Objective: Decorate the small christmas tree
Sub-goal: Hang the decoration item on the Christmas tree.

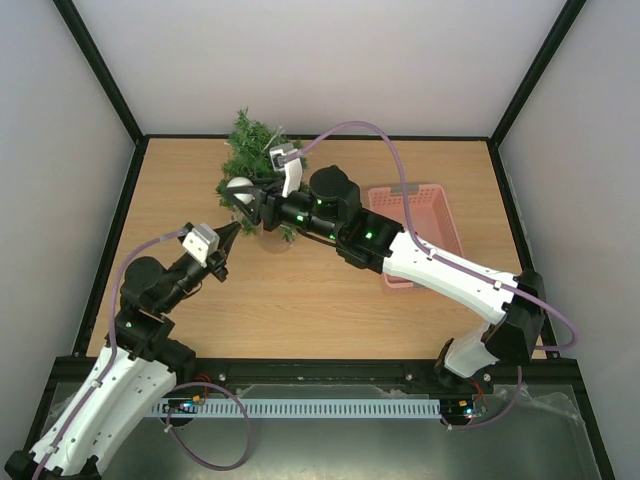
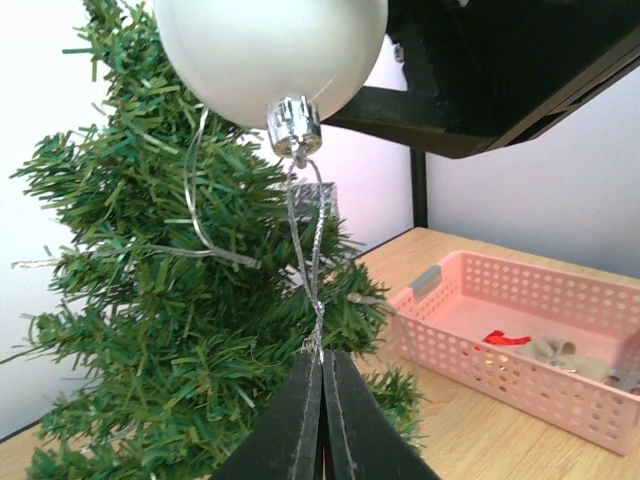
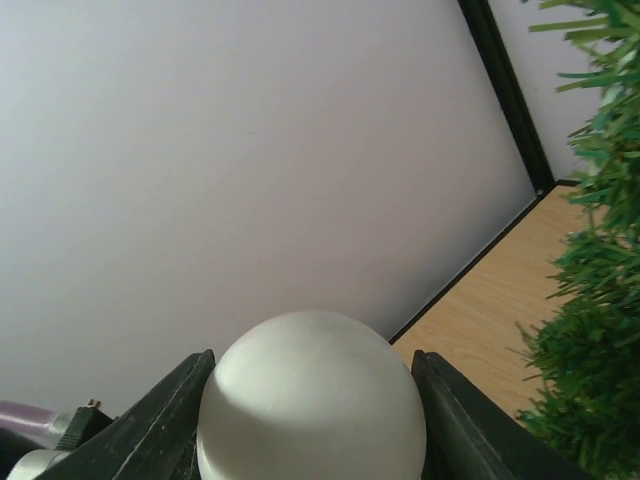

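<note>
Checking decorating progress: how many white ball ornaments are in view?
1: the white ball in the right gripper beside the small christmas tree, its silver loop pinched by the left gripper. Others may hide in branches or pink basket.

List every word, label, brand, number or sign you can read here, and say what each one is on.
None: no readable text in any view.
The white bauble, the small christmas tree and the pink basket show no lettering; the small items inside the basket are too small to tell.
</note>
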